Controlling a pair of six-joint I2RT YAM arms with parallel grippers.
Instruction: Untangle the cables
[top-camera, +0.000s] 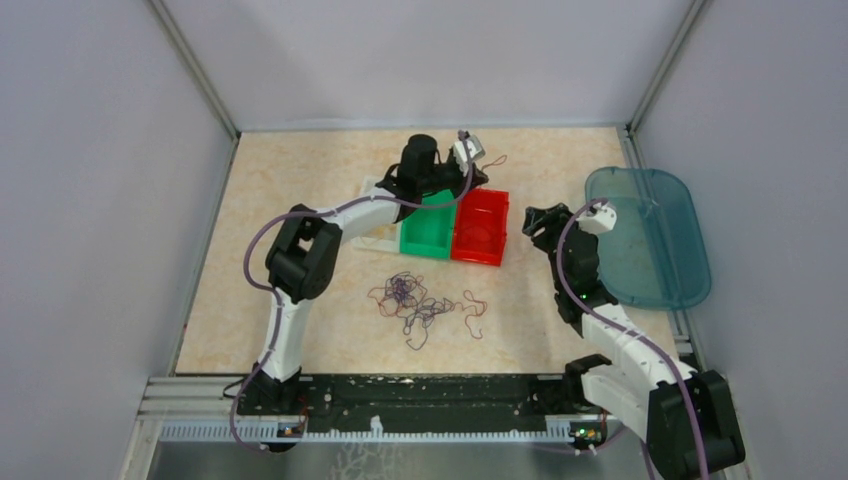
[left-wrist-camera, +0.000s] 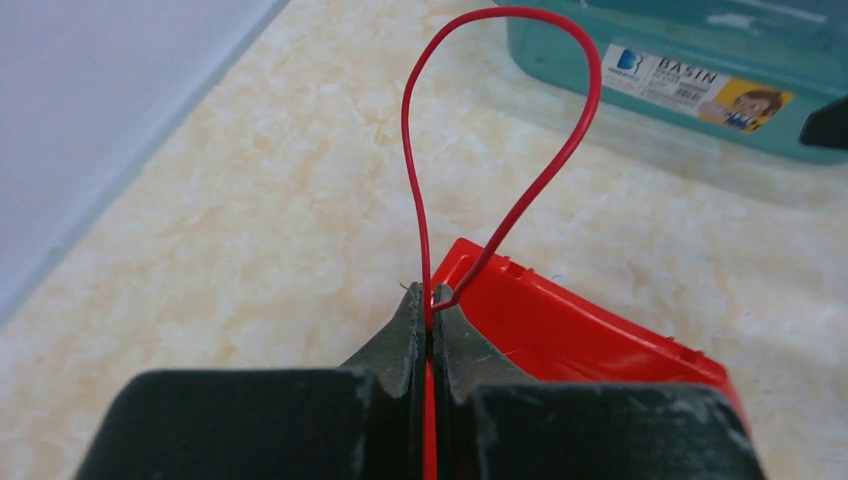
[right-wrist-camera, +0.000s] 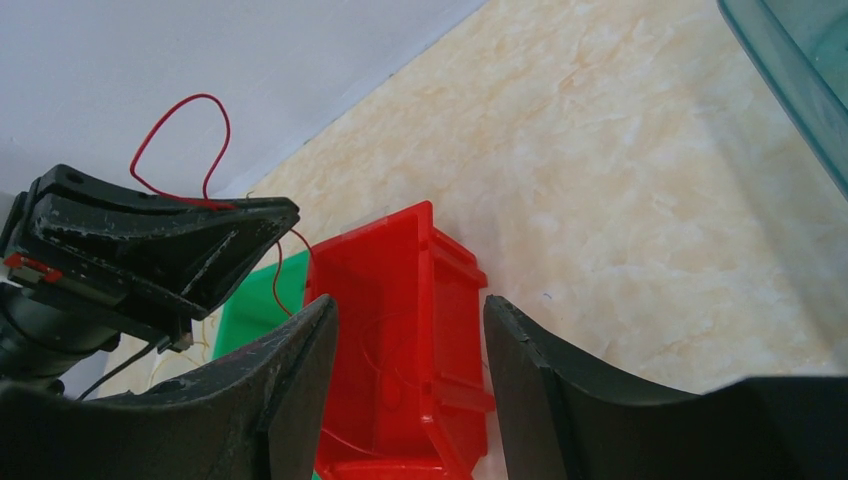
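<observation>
My left gripper is shut on a thin red cable, which loops up out of the fingertips. In the top view this gripper hangs over the far edge of the red bin, with the cable's loop sticking out behind it. A tangle of red, yellow-orange and dark cables lies on the table in front of the bins. My right gripper is open and empty beside the red bin's right side. In the right wrist view its open gripper frames the red bin, with the held loop up left.
A green bin stands left of the red one, with a white tray further left. A teal basin lies at the right, also in the left wrist view. Grey walls close the table on three sides.
</observation>
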